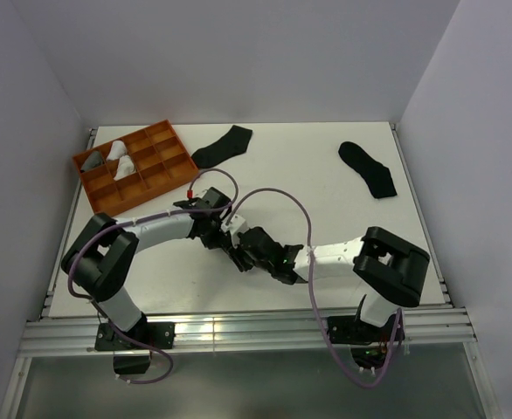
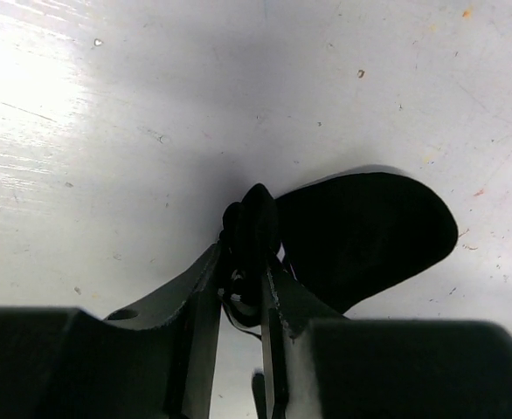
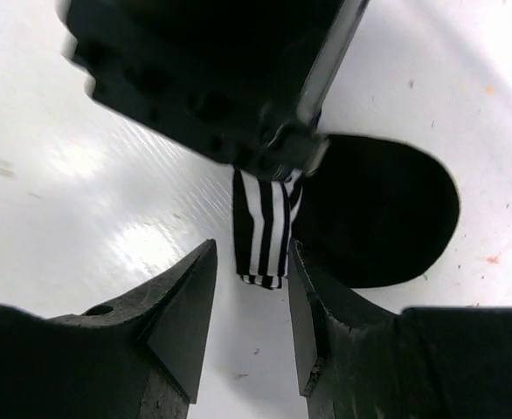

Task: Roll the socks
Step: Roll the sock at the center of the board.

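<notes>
In the left wrist view my left gripper [image 2: 244, 258] is shut on a bunched black sock [image 2: 361, 229]. Its rounded black end lies on the white table to the right of the fingers. The right wrist view shows that sock's black-and-white striped cuff [image 3: 261, 229] hanging down from the left gripper [image 3: 195, 78]. The cuff hangs between the spread jaws of my right gripper [image 3: 252, 253], which is open and closer to it on the right side. Seen from above, both grippers meet at the table's middle front, left gripper [image 1: 224, 229] and right gripper [image 1: 244, 253], and they hide the sock.
Two loose black socks lie flat at the back, one [image 1: 223, 146] beside the tray, the other [image 1: 367, 168] at the right. An orange compartment tray [image 1: 155, 166] at the back left holds rolled grey and white socks. White walls enclose the table.
</notes>
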Robot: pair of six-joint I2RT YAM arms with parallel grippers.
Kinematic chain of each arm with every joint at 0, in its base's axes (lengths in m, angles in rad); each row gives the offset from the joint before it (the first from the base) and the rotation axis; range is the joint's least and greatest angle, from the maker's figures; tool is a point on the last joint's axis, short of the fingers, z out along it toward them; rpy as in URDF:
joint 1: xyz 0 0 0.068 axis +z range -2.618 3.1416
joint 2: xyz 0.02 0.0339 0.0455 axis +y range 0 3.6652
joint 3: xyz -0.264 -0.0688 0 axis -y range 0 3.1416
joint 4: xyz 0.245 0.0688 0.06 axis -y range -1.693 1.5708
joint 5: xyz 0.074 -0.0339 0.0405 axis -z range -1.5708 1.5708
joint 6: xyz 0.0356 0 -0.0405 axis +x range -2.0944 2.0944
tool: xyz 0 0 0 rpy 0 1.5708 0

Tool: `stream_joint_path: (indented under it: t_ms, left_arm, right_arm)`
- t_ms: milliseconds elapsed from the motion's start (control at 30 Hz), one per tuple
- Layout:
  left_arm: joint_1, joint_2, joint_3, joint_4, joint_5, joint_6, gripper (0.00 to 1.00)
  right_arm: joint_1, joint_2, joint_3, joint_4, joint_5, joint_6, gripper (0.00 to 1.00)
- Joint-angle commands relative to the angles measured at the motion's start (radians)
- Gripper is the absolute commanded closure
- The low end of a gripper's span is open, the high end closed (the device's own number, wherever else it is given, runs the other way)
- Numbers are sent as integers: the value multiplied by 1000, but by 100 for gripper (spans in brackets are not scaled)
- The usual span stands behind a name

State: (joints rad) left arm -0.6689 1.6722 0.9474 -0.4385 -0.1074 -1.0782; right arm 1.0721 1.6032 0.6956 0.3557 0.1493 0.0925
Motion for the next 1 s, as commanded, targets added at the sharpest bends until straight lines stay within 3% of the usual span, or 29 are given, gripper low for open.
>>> stream_joint_path:
  t_ms: [0, 233, 500, 600, 633, 667, 700, 967]
  left_arm:
    - [-3, 46, 8, -43, 20, 31, 72]
    - [-3, 58, 16, -48, 28, 35, 72]
    - [-1, 52, -15, -32, 41, 32, 72]
    - [-3, 41, -24, -31, 40, 29, 71]
    - [-3, 32, -28, -17, 38, 27, 71]
    - [-3, 20, -36, -9, 37, 24, 70]
    - [-1, -11, -51, 0, 32, 20, 66]
    - [29, -225, -131, 53, -43, -77, 40]
  right_arm:
    - [32, 61, 33, 29, 125, -65, 55]
    - [61, 138, 56, 45, 157, -82, 63]
    - [77, 153, 65, 51, 171, -82, 63]
    - [78, 150, 64, 51, 156, -82, 79]
    - [77, 149, 65, 45, 142, -77, 91]
    - [75, 147, 65, 40, 131, -71, 96]
    - [72, 147, 65, 31, 101, -63, 100]
    - [-49, 98, 44, 15, -253, 47, 100]
